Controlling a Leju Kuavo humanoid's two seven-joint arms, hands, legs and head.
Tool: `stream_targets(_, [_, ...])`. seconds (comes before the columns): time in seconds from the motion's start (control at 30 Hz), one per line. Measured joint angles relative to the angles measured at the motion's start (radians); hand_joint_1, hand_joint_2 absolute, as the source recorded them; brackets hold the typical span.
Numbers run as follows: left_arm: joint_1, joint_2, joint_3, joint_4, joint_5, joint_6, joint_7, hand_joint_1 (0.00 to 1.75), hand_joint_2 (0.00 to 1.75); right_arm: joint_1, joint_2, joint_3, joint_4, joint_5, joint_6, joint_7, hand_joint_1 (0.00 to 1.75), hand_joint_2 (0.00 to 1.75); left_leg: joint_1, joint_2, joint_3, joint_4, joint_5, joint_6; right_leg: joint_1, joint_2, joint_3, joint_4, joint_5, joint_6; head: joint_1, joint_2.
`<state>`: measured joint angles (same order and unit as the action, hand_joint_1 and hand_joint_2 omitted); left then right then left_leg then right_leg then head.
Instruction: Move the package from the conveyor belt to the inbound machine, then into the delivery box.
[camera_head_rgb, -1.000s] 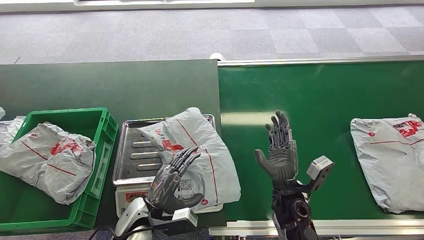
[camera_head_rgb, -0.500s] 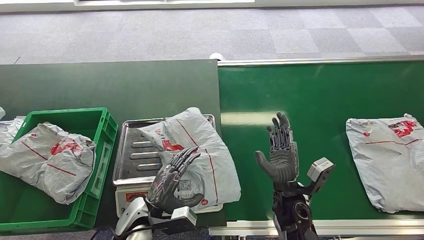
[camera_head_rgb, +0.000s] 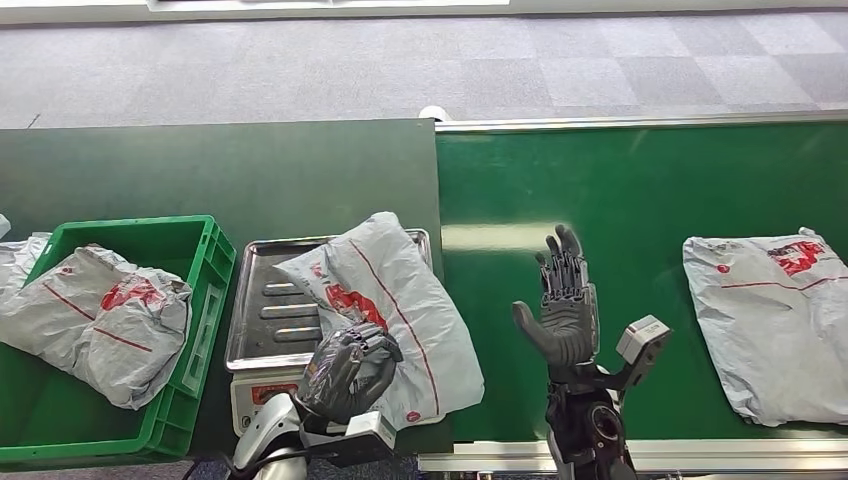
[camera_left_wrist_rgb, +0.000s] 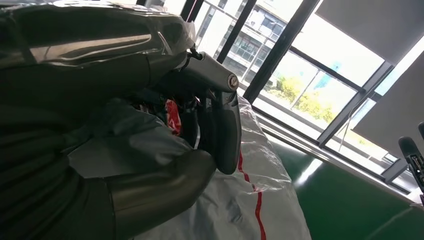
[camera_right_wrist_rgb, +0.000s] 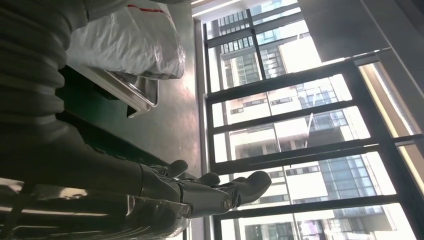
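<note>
— Left robot hand (camera_head_rgb: 349, 370)?
— Low at the near edge of the metal tray (camera_head_rgb: 262, 320), fingers curled down into the near end of the grey package (camera_head_rgb: 385, 305), gripping a bunch of its plastic.
— Right robot hand (camera_head_rgb: 560, 305)?
— Raised over the green conveyor belt (camera_head_rgb: 640, 190), palm upright, fingers straight and spread, thumb out to the side, holding nothing.
— Anything extra from the wrist cameras?
— From the left wrist, thumb and dark fingers (camera_left_wrist_rgb: 220, 125) pressed against crinkled plastic with a red stripe; probably pinching a fold, though the contact itself sits in shadow. From the right wrist, tray corner and package seen side-on, with tall windows beyond.
— Package position and direction?
— Lying across the tray's right half on the inbound machine (camera_head_rgb: 262, 395), overhanging the tray's right and near edges. Long axis diagonal, from far-left toward near-right, red stripes running along it.
— Elsewhere?
— Second grey package (camera_head_rgb: 770, 320) flat on the belt, well apart to the right. Another grey package (camera_head_rgb: 100, 320) inside the green delivery box (camera_head_rgb: 215, 270) on the left, draped over its rim.
</note>
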<state>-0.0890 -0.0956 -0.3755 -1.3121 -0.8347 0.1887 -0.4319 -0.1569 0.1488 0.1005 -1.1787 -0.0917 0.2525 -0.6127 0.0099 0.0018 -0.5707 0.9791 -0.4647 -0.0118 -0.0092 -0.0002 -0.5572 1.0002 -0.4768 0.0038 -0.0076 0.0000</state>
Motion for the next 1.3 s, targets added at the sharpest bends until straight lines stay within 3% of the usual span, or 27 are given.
stream_targets(0.3, [0.0, -0.002, 0.0, 0.003, -0.013, -0.009, -0.002, 1.54, 1.75, 0.003, 0.0, -0.018, -0.009, 0.0, 0.002, 0.002, 0.0, 1.75, 0.0, 0.0, 0.0, 0.0, 0.0, 0.0, 0.0, 0.0, 0.0, 0.0, 0.0, 0.0, 0.0, 0.0])
stream_targets(0.5, [0.001, -0.002, 0.0, 0.004, -0.005, 0.02, -0.016, 1.67, 1.75, 0.006, 0.0, -0.021, -0.011, 0.001, 0.002, 0.002, 0.0, 1.75, 0.0, 0.0, 0.0, 0.0, 0.0, 0.0, 0.0, 0.0, 0.0, 0.0, 0.0, 0.0, 0.0, 0.0])
stream_targets(0.8, [0.01, -0.002, 0.005, -0.018, 0.06, 0.085, -0.068, 1.73, 1.75, 0.012, 0.001, -0.032, -0.02, 0.001, 0.002, 0.002, 0.0, 1.75, 0.0, 0.0, 0.0, 0.0, 0.0, 0.0, 0.0, 0.0, 0.0, 0.0, 0.0, 0.0, 0.0, 0.0])
stream_targets(1.0, [0.03, -0.012, 0.043, -0.078, 0.225, 0.117, -0.146, 1.73, 1.75, 0.013, 0.002, -0.035, -0.021, 0.001, -0.004, 0.002, 0.0, 1.75, 0.0, 0.0, 0.0, 0.0, 0.0, 0.0, 0.0, 0.0, 0.0, 0.0, 0.0, 0.0, 0.0, 0.0])
stream_targets(1.3, [0.041, -0.019, 0.069, -0.117, 0.254, 0.118, -0.161, 1.75, 1.75, 0.014, 0.003, -0.037, -0.022, 0.001, -0.006, 0.002, 0.0, 1.75, 0.0, 0.0, 0.0, 0.0, 0.0, 0.0, 0.0, 0.0, 0.0, 0.0, 0.0, 0.0, 0.0, 0.0])
